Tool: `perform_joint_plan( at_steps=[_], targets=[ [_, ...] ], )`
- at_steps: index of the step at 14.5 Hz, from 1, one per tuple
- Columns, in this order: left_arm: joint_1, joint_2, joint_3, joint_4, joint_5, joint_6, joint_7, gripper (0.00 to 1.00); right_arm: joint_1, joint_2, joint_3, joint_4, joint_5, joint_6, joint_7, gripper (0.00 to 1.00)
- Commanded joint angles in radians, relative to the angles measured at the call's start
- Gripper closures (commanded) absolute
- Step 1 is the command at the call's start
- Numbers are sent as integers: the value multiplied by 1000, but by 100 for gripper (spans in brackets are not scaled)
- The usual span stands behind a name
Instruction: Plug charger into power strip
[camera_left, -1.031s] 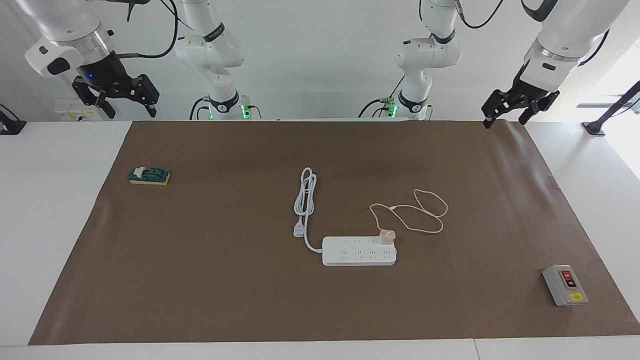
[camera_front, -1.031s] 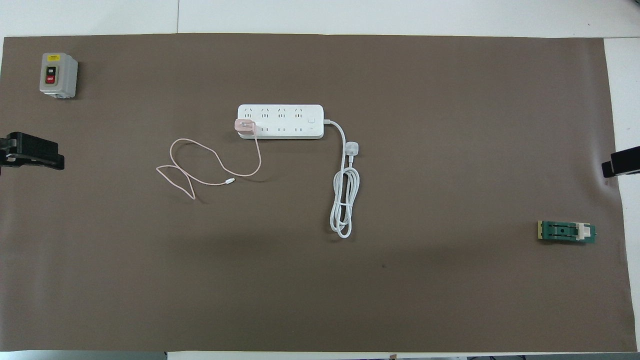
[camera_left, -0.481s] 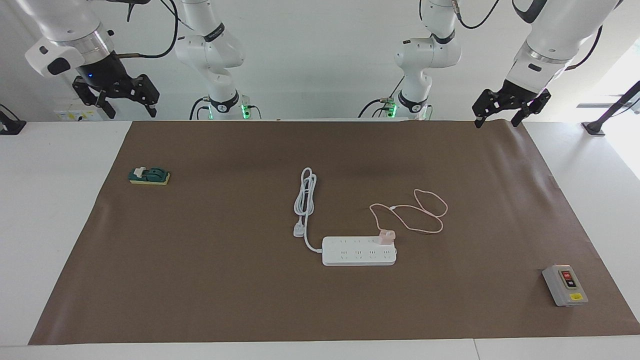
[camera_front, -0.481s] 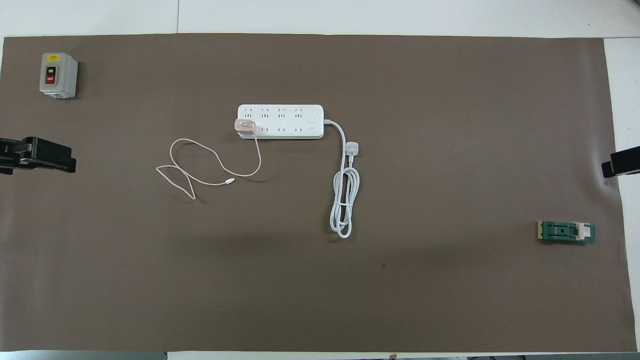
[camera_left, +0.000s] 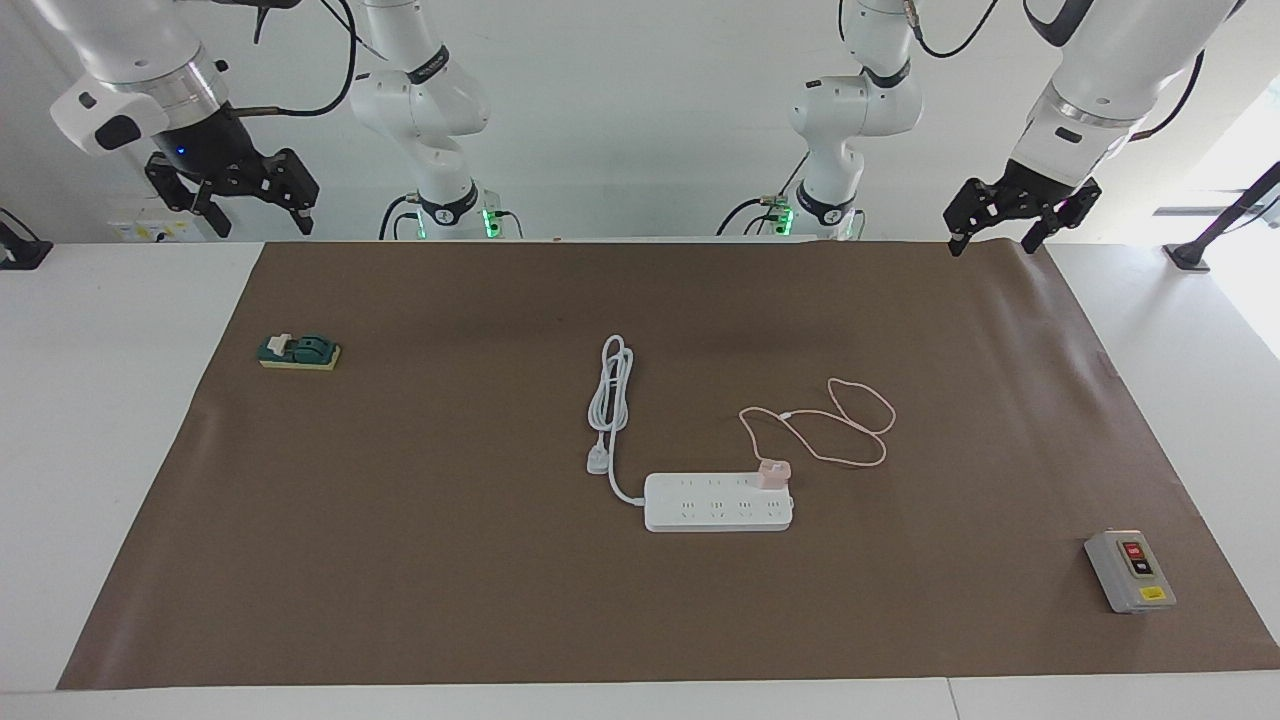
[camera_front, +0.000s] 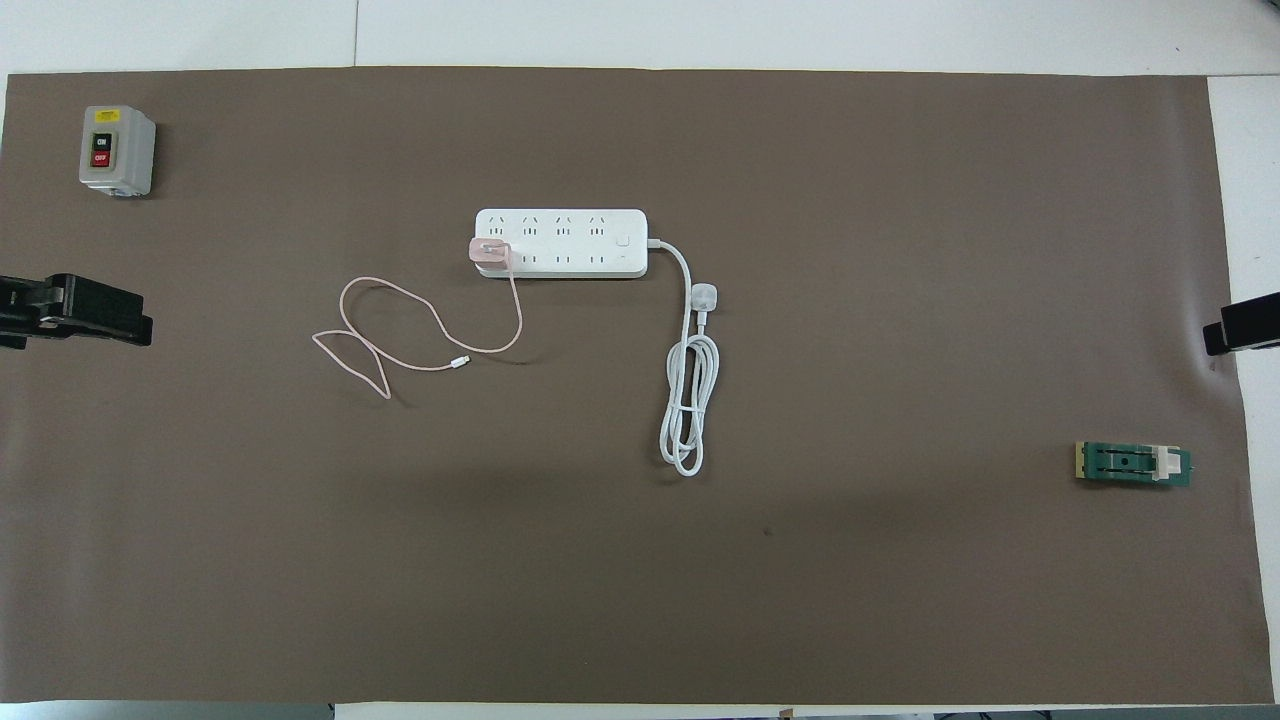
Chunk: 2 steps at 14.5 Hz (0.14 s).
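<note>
The white power strip (camera_left: 715, 503) (camera_front: 560, 243) lies flat in the middle of the brown mat. The pale pink charger (camera_left: 773, 473) (camera_front: 491, 251) sits upright on the strip's socket at the end toward the left arm, in the row nearer the robots. Its thin pink cable (camera_left: 835, 425) (camera_front: 400, 335) loops on the mat, nearer the robots. The strip's thick white cord (camera_left: 612, 395) (camera_front: 688, 410) lies bundled beside it. My left gripper (camera_left: 990, 245) (camera_front: 90, 315) is open and empty, raised over the mat's edge. My right gripper (camera_left: 265, 228) (camera_front: 1240, 325) is open, empty and raised, and waits.
A grey box with red and black buttons (camera_left: 1130, 572) (camera_front: 116, 150) stands at the mat's corner toward the left arm's end. A small green and yellow block (camera_left: 299, 352) (camera_front: 1133, 464) lies toward the right arm's end. The brown mat (camera_left: 400, 550) covers most of the white table.
My left gripper has shifted slightly toward the middle of the table. The charger, the strip and the right arm have not moved.
</note>
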Motion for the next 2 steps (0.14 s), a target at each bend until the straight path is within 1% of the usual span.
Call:
perform_joint_plan(
  at_steps=[1,2],
  targets=[
    [-6,-24,7,-25,-12,1,13,0,-10,-22,3,-20,15,-5,-17,0],
    [-6,-24,7,-25,-10,1,13,0,-10,-22,3,-20,15,-5,-17,0]
  ],
)
